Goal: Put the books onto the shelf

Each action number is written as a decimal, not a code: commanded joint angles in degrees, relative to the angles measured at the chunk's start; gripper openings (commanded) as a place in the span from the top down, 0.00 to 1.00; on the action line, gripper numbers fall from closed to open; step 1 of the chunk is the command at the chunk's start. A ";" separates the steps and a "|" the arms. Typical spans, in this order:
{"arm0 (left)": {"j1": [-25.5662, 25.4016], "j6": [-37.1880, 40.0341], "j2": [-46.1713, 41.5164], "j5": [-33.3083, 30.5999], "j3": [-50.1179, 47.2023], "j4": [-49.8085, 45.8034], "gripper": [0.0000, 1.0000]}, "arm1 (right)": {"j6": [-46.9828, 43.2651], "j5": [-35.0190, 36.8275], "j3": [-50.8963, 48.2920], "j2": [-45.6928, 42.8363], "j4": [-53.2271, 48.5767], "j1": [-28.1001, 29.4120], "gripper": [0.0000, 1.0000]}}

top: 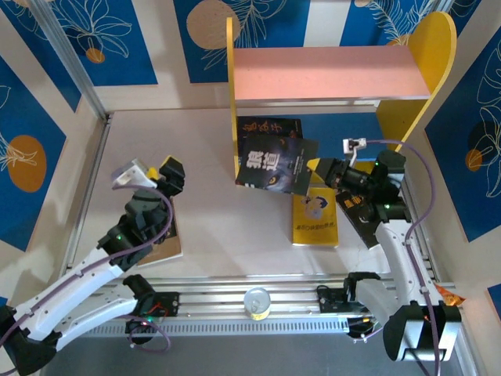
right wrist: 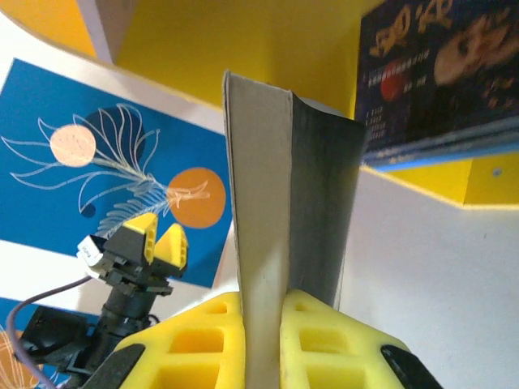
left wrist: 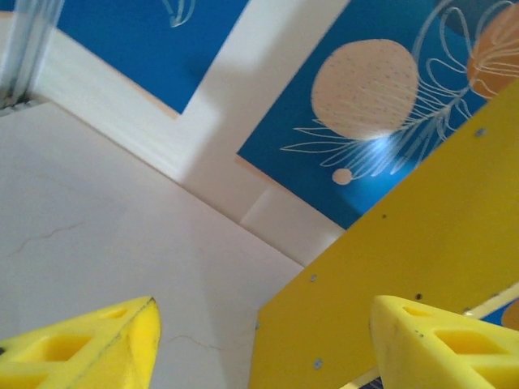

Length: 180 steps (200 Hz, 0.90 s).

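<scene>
my right gripper (top: 325,171) is clamped shut on one edge of a thin black paperback with a wolf's face on the cover (top: 275,163), holding it tilted in the air just in front of the lower tier of the small wooden shelf with yellow side panels and a pink upper board (top: 329,74). i judge this book light, glossy and floppy, likely to sag or fan open, so a grip close to the spine is safest. another black paperback with an orange title (top: 270,125) sits in that lower tier. my left gripper (top: 153,174) hangs wide open over the white bench (top: 211,211), holding nothing.
</scene>
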 commanded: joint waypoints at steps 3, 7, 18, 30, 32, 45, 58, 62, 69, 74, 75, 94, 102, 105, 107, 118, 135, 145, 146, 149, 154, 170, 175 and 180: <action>-0.16 7.66 2.91 5.62 8.24 -7.29 0.31 | -1.64 -5.02 2.68 0.85 2.81 -3.40 0.88; -0.07 8.17 3.57 6.31 9.28 -8.26 0.31 | -1.49 -5.20 2.70 1.35 3.49 -3.83 0.88; -0.02 9.75 4.99 8.47 11.82 -10.33 0.30 | -1.07 -5.69 2.94 2.72 5.74 -4.83 0.88; 0.32 11.51 6.45 11.96 14.31 -12.37 0.30 | -1.09 -5.72 3.44 4.11 7.31 -5.55 0.88; 0.40 11.75 6.80 12.64 14.66 -12.69 0.29 | -1.12 -5.77 3.46 4.42 7.54 -5.67 0.88; 0.56 12.84 8.32 15.24 17.44 -15.41 0.29 | -1.14 -5.88 3.93 6.10 9.39 -6.25 0.88; 0.60 13.47 9.26 16.76 19.00 -16.89 0.29 | -1.07 -6.13 4.48 7.90 11.38 -6.59 0.88; 0.59 13.52 9.45 17.03 19.15 -17.10 0.29 | -1.05 -6.14 4.63 8.44 11.99 -6.70 0.88; 0.62 13.52 9.50 17.20 19.26 -17.20 0.29 | -0.92 -6.14 4.92 9.33 13.00 -6.71 0.88; 0.64 13.53 9.55 17.18 19.19 -17.22 0.29 | -0.85 -6.14 5.06 9.98 13.66 -6.71 0.88; 0.64 13.53 9.57 17.18 19.18 -17.22 0.29 | -0.79 -6.14 5.11 10.12 13.83 -6.75 0.88; 0.97 13.36 9.56 16.93 19.09 -17.69 0.29 | -0.41 -6.36 5.63 12.16 16.39 -6.75 0.88; 1.06 13.35 9.55 17.00 19.11 -17.98 0.29 | -0.25 -6.30 5.90 12.92 17.04 -6.79 0.88; 1.13 13.35 9.51 17.08 19.21 -18.00 0.29 | -0.26 -6.40 6.05 13.12 17.21 -6.79 0.88; 1.15 13.35 9.50 17.16 19.21 -18.07 0.29 | -0.21 -6.36 6.17 13.38 17.29 -6.84 0.88; 1.25 13.37 9.41 17.43 19.19 -18.26 0.29 | -0.37 -6.32 6.63 14.31 17.73 -6.78 0.88; 1.34 13.26 9.23 17.63 19.26 -18.44 0.29 | -0.32 -6.57 7.47 16.02 18.72 -6.77 0.88; 1.50 13.18 9.09 17.76 19.26 -18.63 0.29 | -0.26 -6.79 8.05 17.30 19.31 -6.79 0.88; 1.51 13.18 9.12 17.73 19.26 -18.67 0.29 | -0.23 -6.81 8.10 17.48 19.38 -6.75 0.88; 1.51 13.17 9.07 17.71 19.25 -18.71 0.29 | -0.27 -6.90 8.30 17.88 19.63 -6.79 0.88; 1.53 13.13 8.99 17.72 19.22 -18.84 0.29 | -0.11 -7.10 8.56 18.60 20.04 -6.80 0.88; 1.69 13.00 8.80 17.82 19.41 -19.13 0.28 | 0.39 -7.73 9.45 21.05 21.86 -6.79 0.88; 1.63 13.03 8.80 17.86 19.42 -19.15 0.28 | 0.66 -8.08 9.71 21.80 22.62 -6.79 0.88; 1.62 13.00 8.74 17.82 19.43 -19.21 0.29 | 0.82 -8.39 10.07 22.62 23.14 -6.70 0.88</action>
